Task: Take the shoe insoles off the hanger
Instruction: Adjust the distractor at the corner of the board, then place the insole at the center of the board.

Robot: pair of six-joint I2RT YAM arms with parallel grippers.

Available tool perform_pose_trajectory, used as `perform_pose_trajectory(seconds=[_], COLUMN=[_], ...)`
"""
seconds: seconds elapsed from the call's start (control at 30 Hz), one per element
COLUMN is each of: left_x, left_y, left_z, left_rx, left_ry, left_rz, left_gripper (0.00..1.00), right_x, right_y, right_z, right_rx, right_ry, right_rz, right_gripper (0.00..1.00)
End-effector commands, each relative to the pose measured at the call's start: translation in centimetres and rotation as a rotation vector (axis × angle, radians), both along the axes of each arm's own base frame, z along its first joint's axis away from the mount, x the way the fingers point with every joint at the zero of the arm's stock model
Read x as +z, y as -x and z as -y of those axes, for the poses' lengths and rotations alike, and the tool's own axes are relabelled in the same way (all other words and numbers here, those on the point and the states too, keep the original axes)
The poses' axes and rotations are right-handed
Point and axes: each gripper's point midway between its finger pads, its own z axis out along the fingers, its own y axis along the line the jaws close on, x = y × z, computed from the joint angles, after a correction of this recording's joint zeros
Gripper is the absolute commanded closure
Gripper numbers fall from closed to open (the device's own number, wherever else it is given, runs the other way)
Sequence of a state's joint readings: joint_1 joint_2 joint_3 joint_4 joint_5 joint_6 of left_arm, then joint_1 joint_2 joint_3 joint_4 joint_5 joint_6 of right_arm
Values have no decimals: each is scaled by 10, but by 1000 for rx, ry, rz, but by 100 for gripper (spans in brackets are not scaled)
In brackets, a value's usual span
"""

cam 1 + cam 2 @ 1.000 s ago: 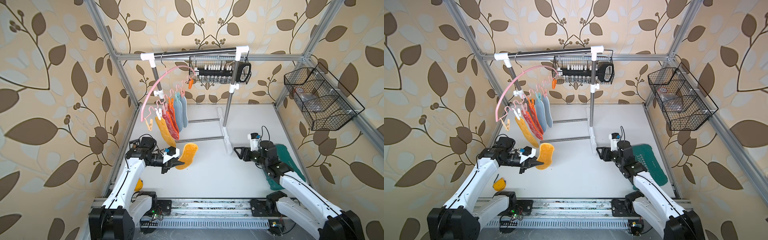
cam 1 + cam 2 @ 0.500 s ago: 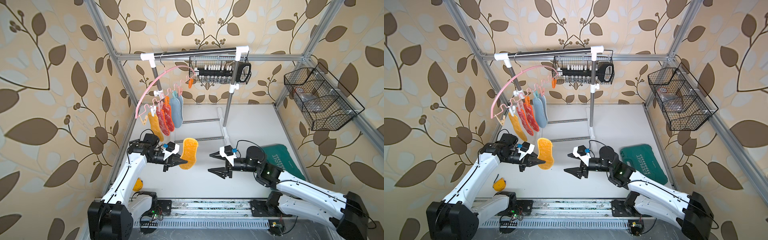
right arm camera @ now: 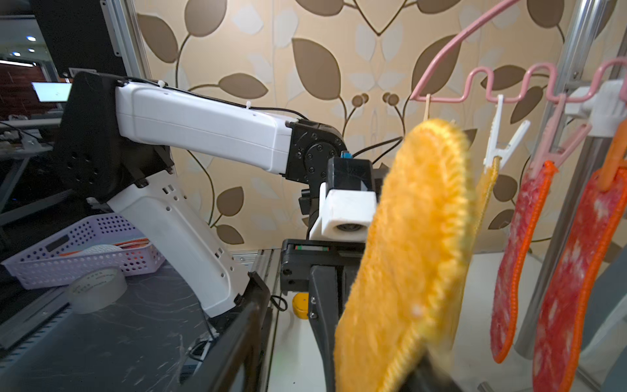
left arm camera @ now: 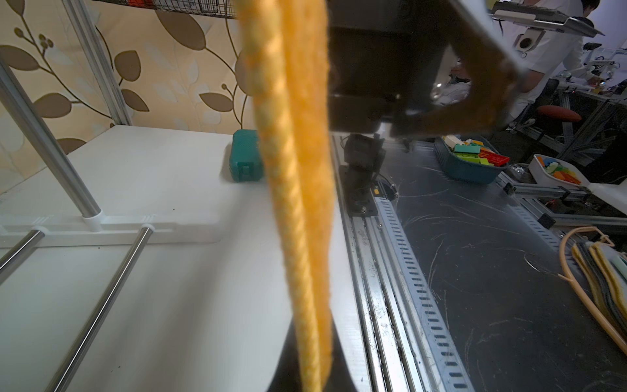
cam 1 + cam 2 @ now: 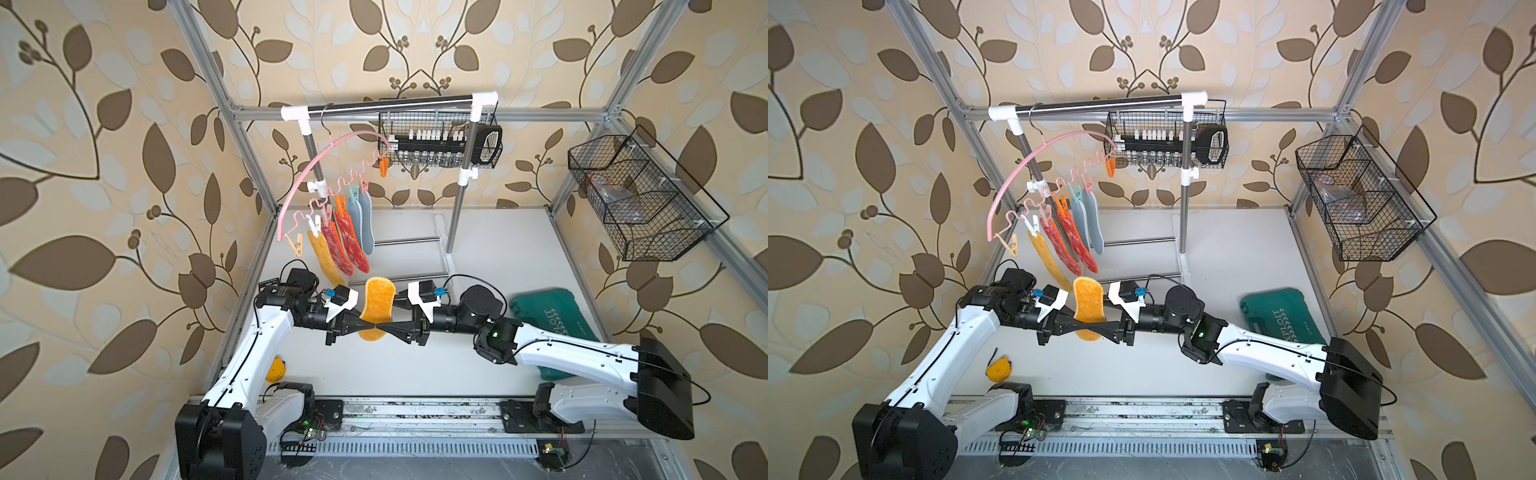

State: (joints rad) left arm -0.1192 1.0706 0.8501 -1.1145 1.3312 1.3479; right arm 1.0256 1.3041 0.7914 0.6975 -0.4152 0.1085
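The fuzzy orange-yellow insole [image 5: 377,301] is held upright in the air above the table [image 5: 498,249], off the hanger [image 5: 353,135] and just below the insoles that hang there. It is gripped at its narrow lower part by the left pincer [image 5: 362,326], which is clenched on it from the left. The same lower part is reached from the opposite side by the right pincer [image 5: 387,326]. In the right wrist view the right pincer's jaws are seen standing apart, released, with the insole between them and close against one jaw.

Five insoles are clipped to the hanger's wavy rail: a second fuzzy orange-yellow one [image 5: 326,259], two mottled red-and-white ones [image 5: 351,237] and two grey-blue ones [image 5: 366,224]. The hanger is hooked over the bar of the steel rack [image 5: 390,107].

On the dark green case [image 5: 1283,307], which lies on the table behind the right arm, white letters "XPLOIT" can be read in a top view; the smaller print beside them cannot be made out.
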Motion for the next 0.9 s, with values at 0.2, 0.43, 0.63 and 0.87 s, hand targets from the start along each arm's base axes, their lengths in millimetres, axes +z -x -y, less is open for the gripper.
perform_pose_trajectory(seconds=[0.2, 0.43, 0.63, 0.87], left_x=[8, -21, -52, -112], left_y=[3, 0, -9, -25], left_z=[2, -5, -15, -35], left_rx=[-12, 42, 113, 235], left_ry=[24, -132, -271, -470], left_rz=[14, -32, -54, -42], left_gripper=[77, 1, 1, 1], right_x=[-27, -98, -157, -220], right_y=[-18, -21, -28, -41], right_z=[-4, 39, 95, 164], right_rx=[-87, -106, -225, -350], right_ry=[82, 404, 592, 696], right_rz=[-108, -384, -678, -1089], right_gripper=[100, 100, 100, 100])
